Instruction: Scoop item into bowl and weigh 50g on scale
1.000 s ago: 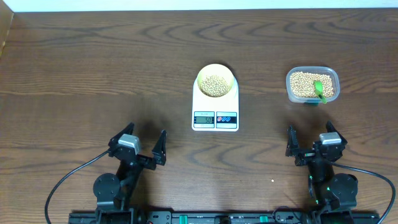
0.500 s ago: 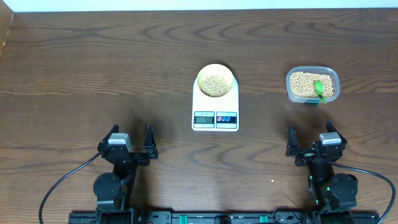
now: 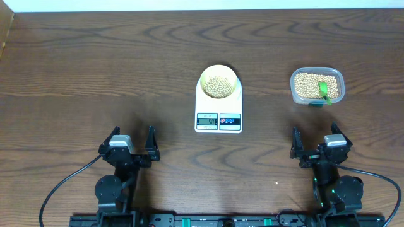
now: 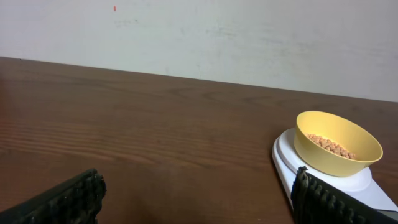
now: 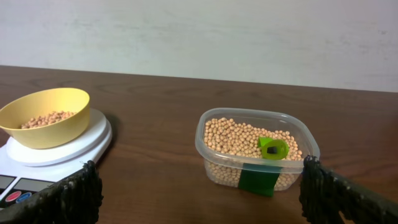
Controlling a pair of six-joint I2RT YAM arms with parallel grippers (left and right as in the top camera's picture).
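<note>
The scale (image 3: 218,108) is sitting mid-worktop (image 3: 95,63), slightly toward the far edge, with its display facing the near edge; the digits are too small to read. The bowl (image 3: 218,67) is resting on the far half of the scale and holding a shallow layer of beans (image 3: 218,86). 1 clear tub (image 3: 292,85) is standing toward the right edge, well apart from the scale. It is carrying more beans, and a green scoop (image 3: 323,89) is lying at its near-right side.

The left claw (image 3: 132,130) and the right claw (image 3: 314,130) are standing near the near edge, each spread wide and gripping nothing. Open wood is stretching between each claw and the containers, across the whole left half and along the far edge.
</note>
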